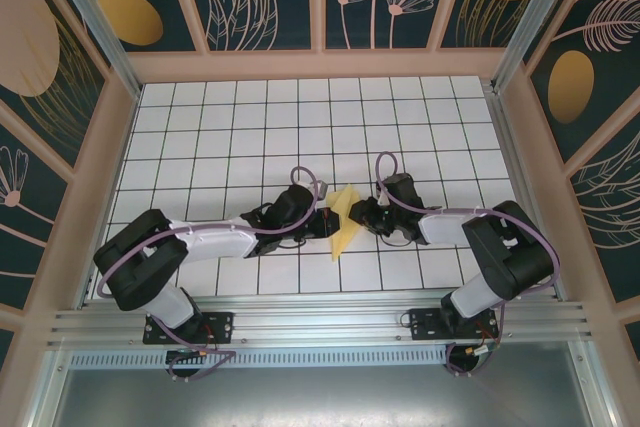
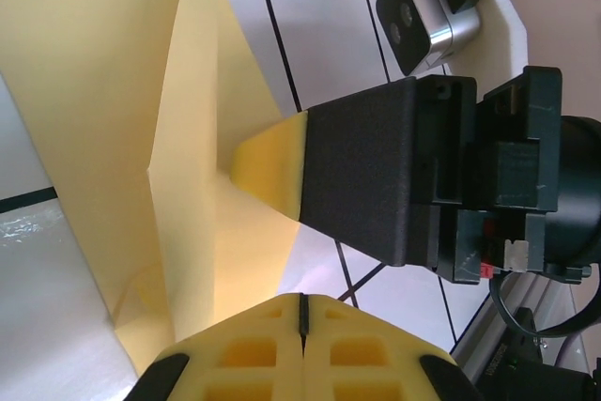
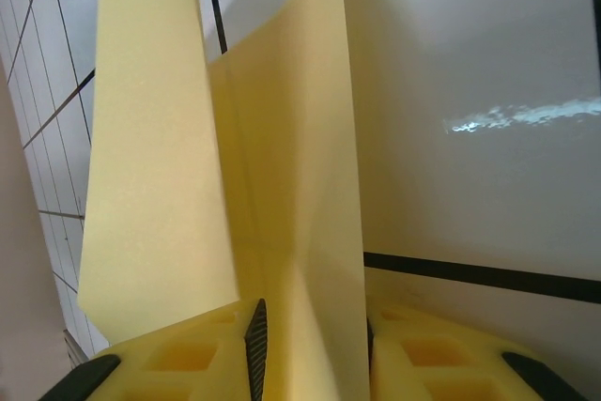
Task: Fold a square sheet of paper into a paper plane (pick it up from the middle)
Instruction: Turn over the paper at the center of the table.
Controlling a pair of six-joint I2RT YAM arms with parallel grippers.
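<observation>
Left wrist view, right fingers [image 3: 441,363] pinching the yellow paper [image 3: 282,185], left fingers [image 2: 244,354] pressed together beside it.

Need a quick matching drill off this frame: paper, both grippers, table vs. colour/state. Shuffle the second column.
Things:
1. sheet of paper
2. left gripper
3. right gripper
4. table

States:
A. white tiles with dark grid lines
B. yellow pads closed against each other
C. pale yellow, creased, lying between the two grippers
D. paper passes between its yellow pads

Pairs: 1-C, 2-B, 3-D, 4-A
</observation>
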